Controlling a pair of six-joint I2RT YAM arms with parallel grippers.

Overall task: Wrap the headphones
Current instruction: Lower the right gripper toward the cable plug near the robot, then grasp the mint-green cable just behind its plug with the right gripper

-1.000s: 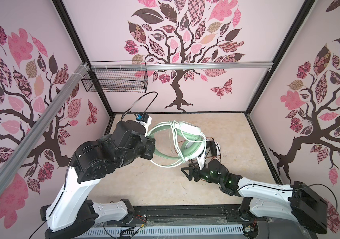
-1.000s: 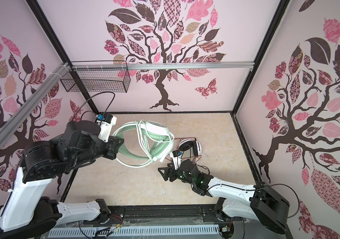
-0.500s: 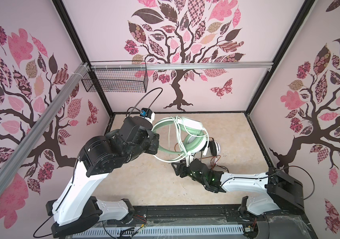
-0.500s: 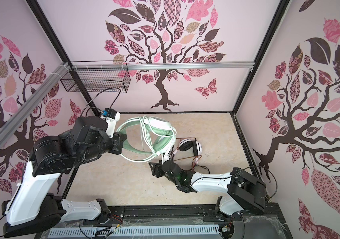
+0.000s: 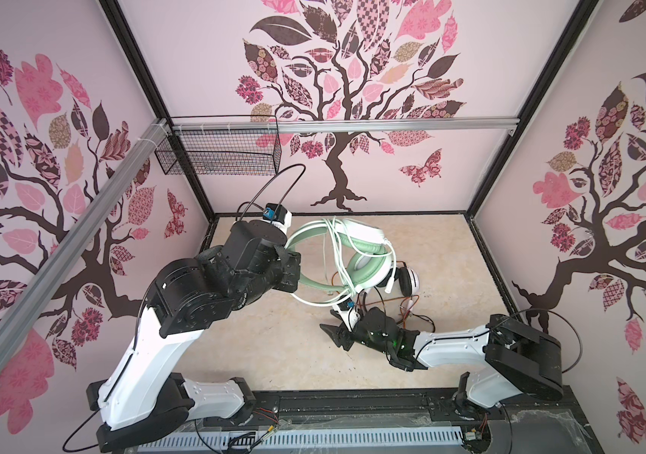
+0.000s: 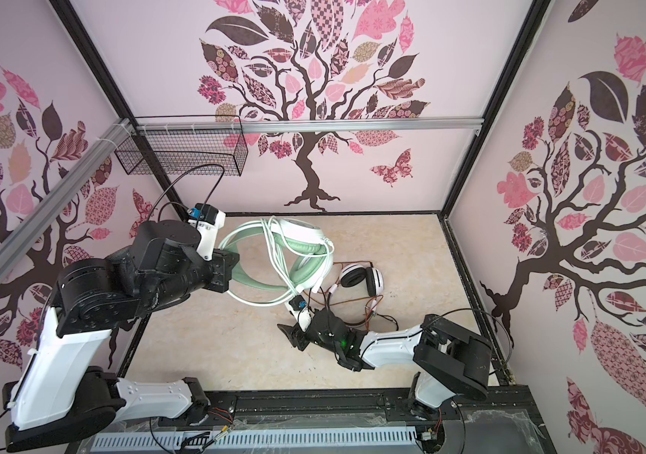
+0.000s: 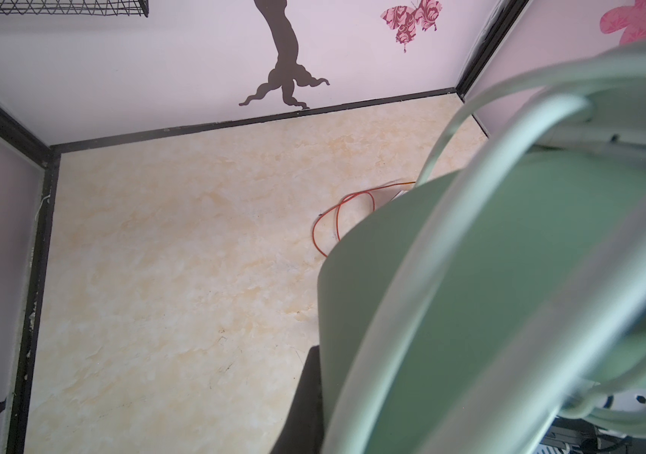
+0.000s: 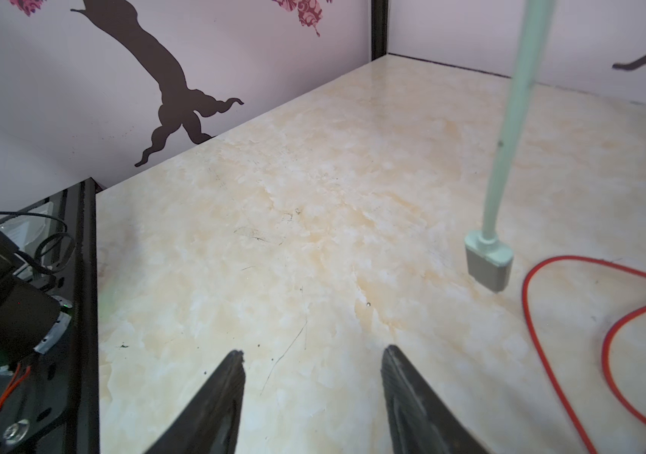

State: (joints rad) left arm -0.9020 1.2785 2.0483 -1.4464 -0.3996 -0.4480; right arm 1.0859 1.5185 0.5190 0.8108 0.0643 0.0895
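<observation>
The left gripper (image 5: pixel 291 271) is clamped on the band of the mint-green headphones (image 5: pixel 368 267) and holds them up off the counter (image 5: pixel 274 353). Their pale cable (image 5: pixel 329 302) is looped several times round the band, so the winding looks well along. The plug (image 8: pixel 488 263) dangles loose just above the surface. The right gripper (image 8: pixel 313 351) sits low nearby, its jaws apart and empty. I'd say it next needs to catch that hanging end and carry it round the band. The white-and-black headphones (image 6: pixel 368 281) lie just beside, and their orange-red cable (image 8: pixel 525 298) sprawls close to the plug and could snag. A wire basket (image 5: pixel 219 157) hangs on the back wall, well clear.
</observation>
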